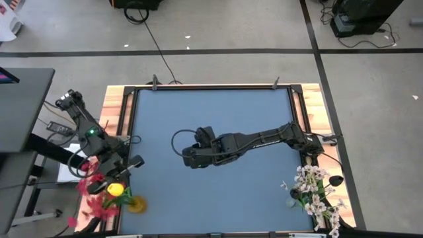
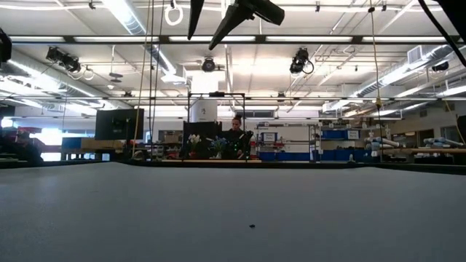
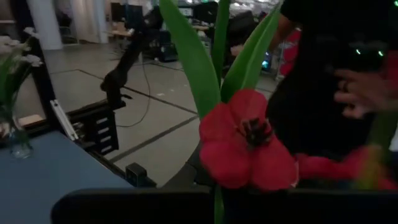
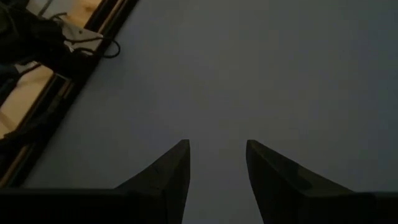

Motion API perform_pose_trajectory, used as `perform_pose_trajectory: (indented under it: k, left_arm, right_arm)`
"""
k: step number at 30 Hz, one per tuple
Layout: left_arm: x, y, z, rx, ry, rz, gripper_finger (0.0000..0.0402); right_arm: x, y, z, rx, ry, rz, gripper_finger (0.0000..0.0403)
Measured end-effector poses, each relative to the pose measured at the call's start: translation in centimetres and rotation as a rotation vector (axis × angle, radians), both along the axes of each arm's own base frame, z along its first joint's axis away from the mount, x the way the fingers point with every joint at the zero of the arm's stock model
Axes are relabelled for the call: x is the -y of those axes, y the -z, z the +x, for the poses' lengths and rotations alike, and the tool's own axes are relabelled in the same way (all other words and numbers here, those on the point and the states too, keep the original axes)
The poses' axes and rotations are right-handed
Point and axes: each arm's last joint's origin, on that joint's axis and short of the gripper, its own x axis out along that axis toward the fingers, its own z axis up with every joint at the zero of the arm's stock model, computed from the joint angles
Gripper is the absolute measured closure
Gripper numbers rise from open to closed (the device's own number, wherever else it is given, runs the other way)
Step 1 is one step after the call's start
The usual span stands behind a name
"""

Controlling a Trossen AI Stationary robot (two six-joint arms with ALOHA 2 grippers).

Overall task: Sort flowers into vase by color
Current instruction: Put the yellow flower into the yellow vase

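Note:
My left gripper (image 1: 125, 166) is at the table's left near corner. A red flower (image 3: 249, 149) with long green leaves (image 3: 193, 62) stands upright right in front of its wrist camera. More red blooms (image 1: 91, 188) and a yellow bud (image 1: 115, 190) cluster beside a yellowish vase (image 1: 136, 204). White sprays (image 1: 316, 193) stand in a clear vase (image 3: 17, 142) at the right near corner. My right gripper (image 4: 217, 149) hangs open over the middle of the blue table (image 1: 187, 157) and touches nothing. My left gripper holds the red flower by its thin green stem (image 3: 217, 202) below the bloom. The fingers and the place of contact are hidden behind the dark bar at the wrist picture's lower edge. The bloom stands upright above the gripper, among the other blooms.
A person stands just beyond the left near corner, one hand (image 3: 360, 90) close to the red blooms. The blue table top (image 1: 218, 112) has a wooden frame (image 1: 112, 106) round it. Cables (image 1: 182, 139) loop beside the right arm.

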Motion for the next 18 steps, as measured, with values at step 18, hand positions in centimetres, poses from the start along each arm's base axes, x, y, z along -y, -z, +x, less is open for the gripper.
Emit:
perform_pose_trajectory:
  k: [18]
  left_arm:
    - [0.40,0.13,-0.18,-0.046,0.138,-0.008,0.0387]
  right_arm:
    - [-0.35,0.04,-0.15,-0.011,-0.013,0.012,0.0238]
